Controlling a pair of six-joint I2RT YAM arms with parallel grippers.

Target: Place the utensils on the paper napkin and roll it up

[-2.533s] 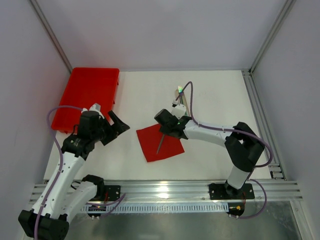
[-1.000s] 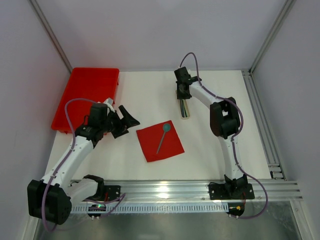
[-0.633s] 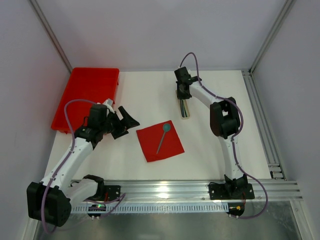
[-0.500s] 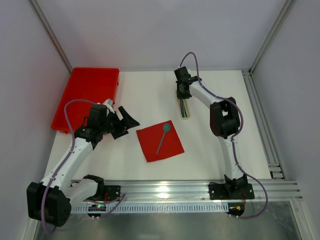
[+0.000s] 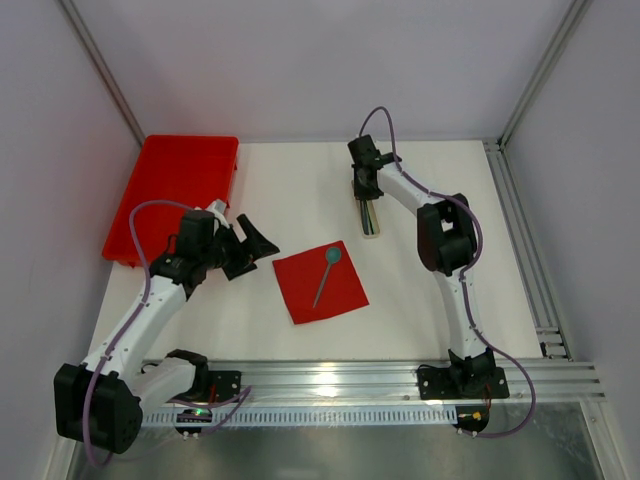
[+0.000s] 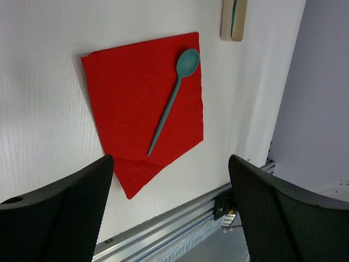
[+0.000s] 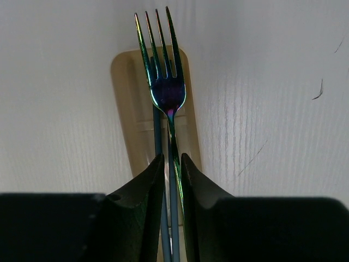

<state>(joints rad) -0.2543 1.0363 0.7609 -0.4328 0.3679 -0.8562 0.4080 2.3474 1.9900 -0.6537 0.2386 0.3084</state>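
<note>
The red paper napkin [image 5: 320, 283] lies flat mid-table with a teal spoon [image 5: 325, 272] diagonally on it; both show in the left wrist view, napkin [image 6: 131, 93] and spoon [image 6: 169, 106]. My left gripper [image 5: 255, 248] is open and empty, just left of the napkin, seen wide apart in its own view [image 6: 170, 161]. My right gripper [image 5: 366, 192] is at the far end of the beige strip [image 5: 371, 220]. In the right wrist view its jaws [image 7: 172, 158] close on the handle of a dark iridescent fork [image 7: 166, 93]. The fork lies on the strip [image 7: 131, 109] beside another teal handle [image 7: 157, 131].
A big red plastic tray [image 5: 180, 190] sits at the back left. Metal rails [image 5: 320, 380] run along the near edge and the right side. The beige strip also shows at the top of the left wrist view [image 6: 226, 22].
Since 2.5 s ago my right arm left the spoon on the napkin and swung back to the beige strip. My left arm reached toward the napkin. Almost nothing moved in the last second.
</note>
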